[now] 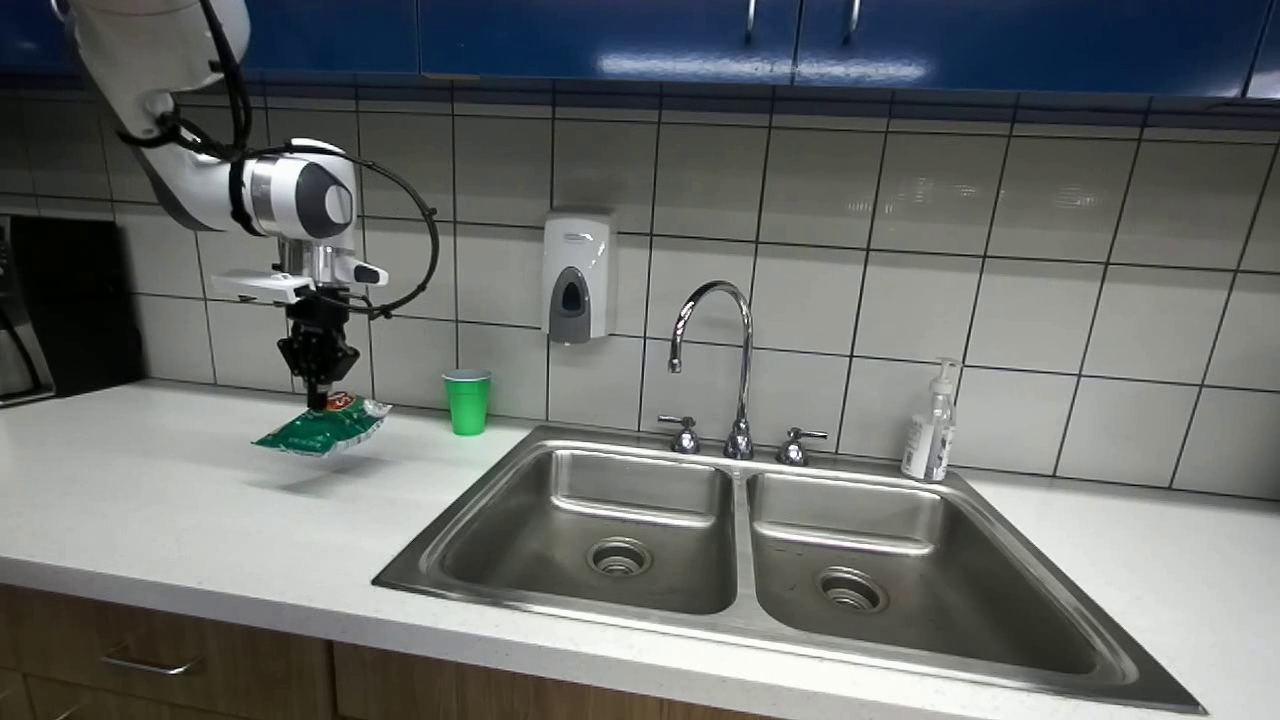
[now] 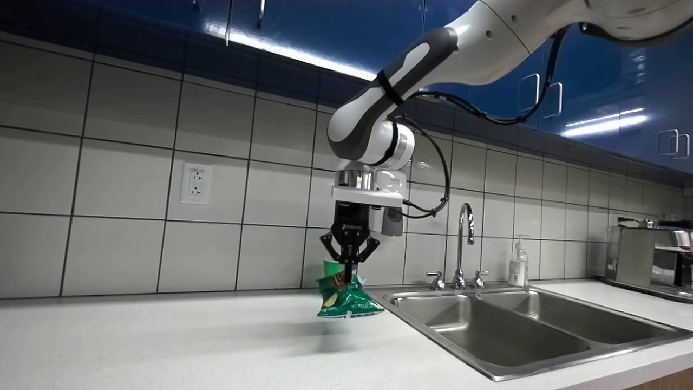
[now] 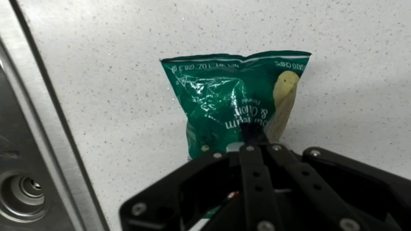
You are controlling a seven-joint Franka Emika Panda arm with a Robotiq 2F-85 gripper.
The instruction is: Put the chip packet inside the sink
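Note:
The chip packet [image 1: 318, 432] is green with a red and light marking. My gripper [image 1: 318, 398] is shut on it and holds it above the counter, with a shadow below it. An exterior view also shows the packet [image 2: 349, 304] hanging tilted under the gripper [image 2: 348, 275]. In the wrist view the packet [image 3: 218, 93] spreads out beyond the fingertips [image 3: 254, 133]; its near part is hidden behind the gripper. The steel double-basin sink [image 1: 744, 570] lies to the right of the packet in both exterior views [image 2: 439, 333]. Its rim [image 3: 48, 109] shows at the left of the wrist view.
A green cup [image 1: 467, 403] stands on the counter between packet and sink, near the wall. The chrome gooseneck faucet [image 1: 745, 370] rises behind the basins. A pump bottle [image 1: 930, 435] stands at the sink's back right corner. A white dispenser [image 1: 578, 280] hangs on the wall. Blue cabinets [image 1: 610, 40] hang above.

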